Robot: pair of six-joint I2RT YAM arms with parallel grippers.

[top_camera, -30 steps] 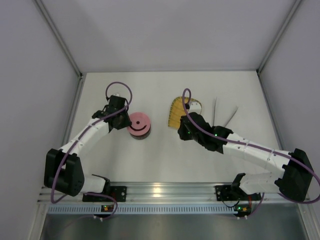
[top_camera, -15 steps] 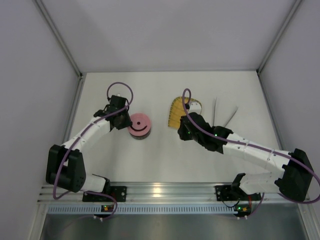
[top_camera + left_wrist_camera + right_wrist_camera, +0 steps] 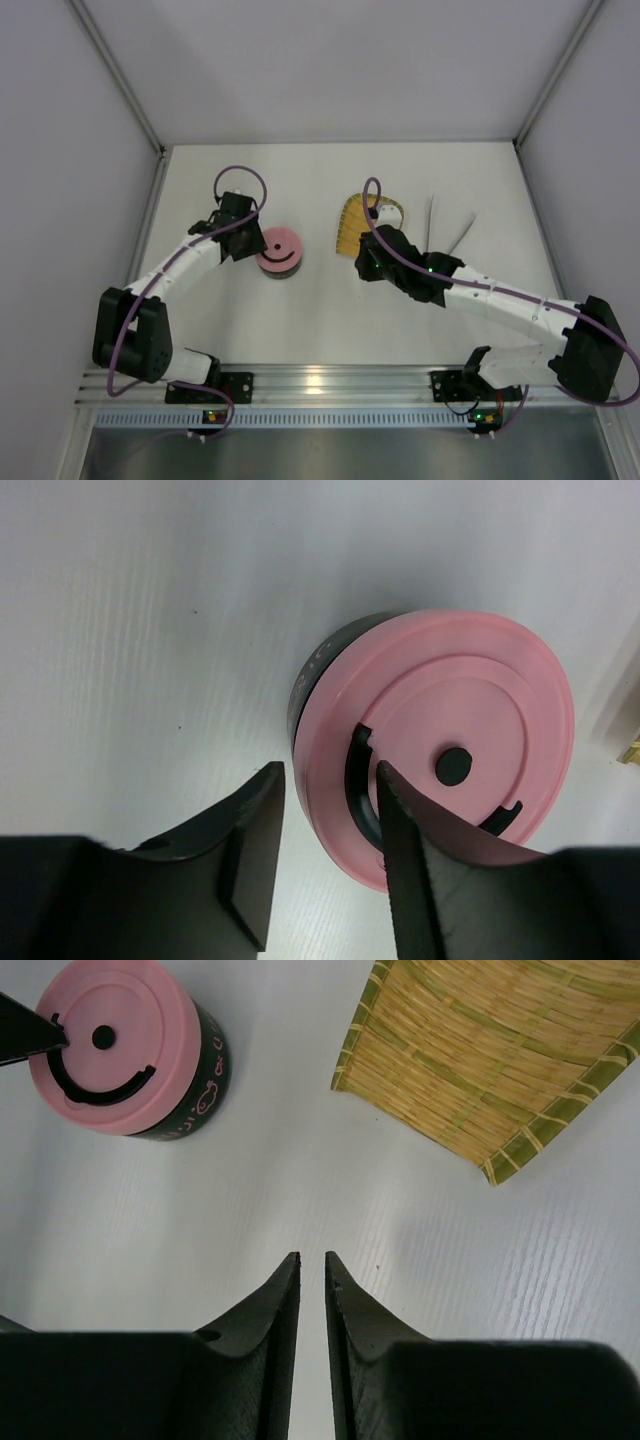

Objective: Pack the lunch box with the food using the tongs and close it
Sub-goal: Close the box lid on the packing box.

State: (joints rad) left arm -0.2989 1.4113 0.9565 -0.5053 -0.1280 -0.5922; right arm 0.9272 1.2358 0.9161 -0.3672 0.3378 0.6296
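From above, the lunch box [image 3: 279,250], pink lid on, stands left of centre on the worktop [image 3: 300,320]. The left hand [image 3: 245,240] is at its left side, and the right hand [image 3: 366,262] is well apart beside the tray [image 3: 352,225]. The tongs [image 3: 430,220] lie right of the tray.

The left wrist view shows the hand open and straddling the lid [image 3: 470,710] rim without pinching it.

In the right wrist view the hand is closed and empty, with the box ahead on its left. The left hand is the nearer.
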